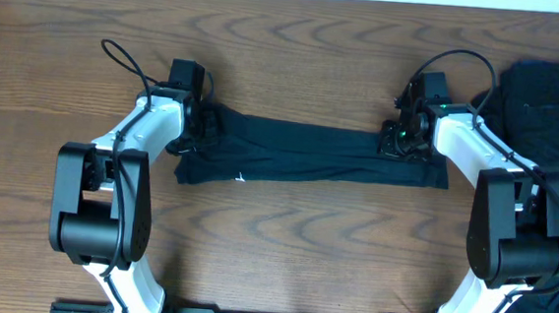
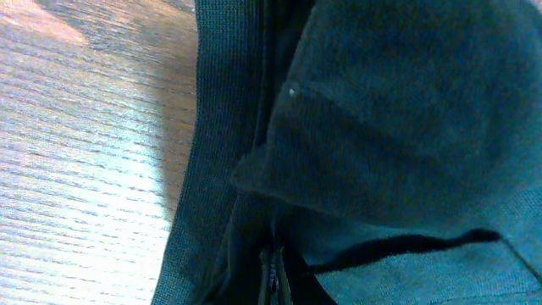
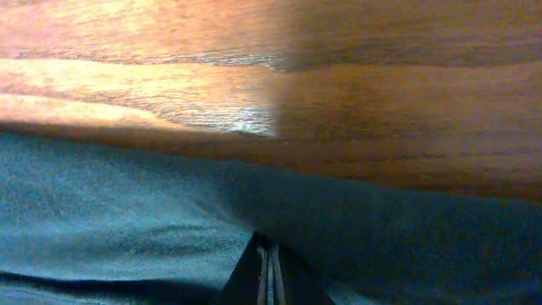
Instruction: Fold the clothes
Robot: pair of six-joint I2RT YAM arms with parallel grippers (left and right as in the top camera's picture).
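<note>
A dark T-shirt (image 1: pixel 309 154) lies on the wooden bench (image 1: pixel 292 256), folded into a long, narrow band running left to right. The left pincer (image 1: pixel 206 124) is closed on its left end, the right pincer (image 1: pixel 396 140) on its right end, and the cloth stretches between them. The lower left corner of the band flares out a little. A heap of dark clothes (image 1: pixel 550 97) lies at the bench's right edge, just beside the right arm.

The worktop (image 1: pixel 293 246) is brown wood grain, bare over most of its surface. A dark navy T-shirt (image 1: pixel 309 154) lies across its middle, gathered into a long band running left to right. Another dark garment (image 1: pixel 549 106) lies crumpled at the right edge.
</note>
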